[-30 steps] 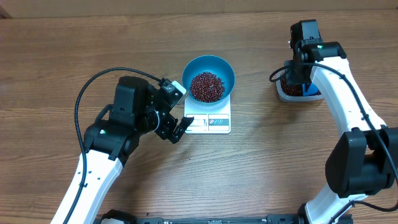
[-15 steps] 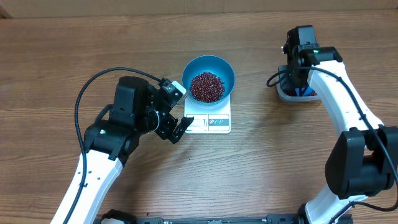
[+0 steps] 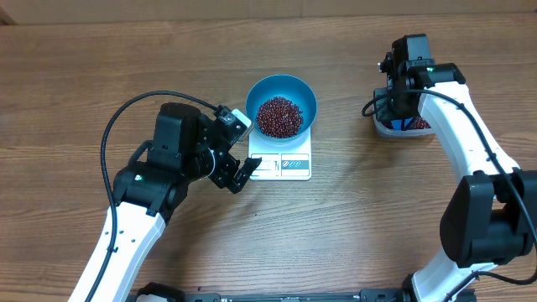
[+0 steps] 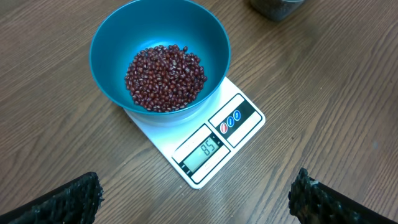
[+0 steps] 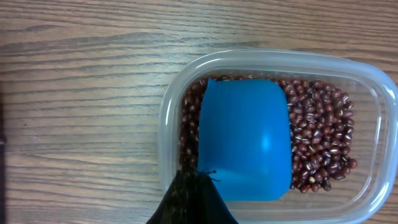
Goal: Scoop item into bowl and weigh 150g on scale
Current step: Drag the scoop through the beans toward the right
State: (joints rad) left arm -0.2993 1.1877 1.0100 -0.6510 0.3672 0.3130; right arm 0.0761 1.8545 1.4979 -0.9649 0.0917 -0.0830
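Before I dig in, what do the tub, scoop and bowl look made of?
The tub looks like clear, thin plastic: the beans show through its wall. The scoop looks like opaque blue plastic, smooth with a soft highlight. The bowl is probably plastic or melamine, with an even satin sheen and no hard glare.

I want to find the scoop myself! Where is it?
On the wooden table, at the robot's right, stands a clear plastic tub of beans. The scoop sits inside it: small, squarish and bright blue, unlike the big round bowl on the scale.
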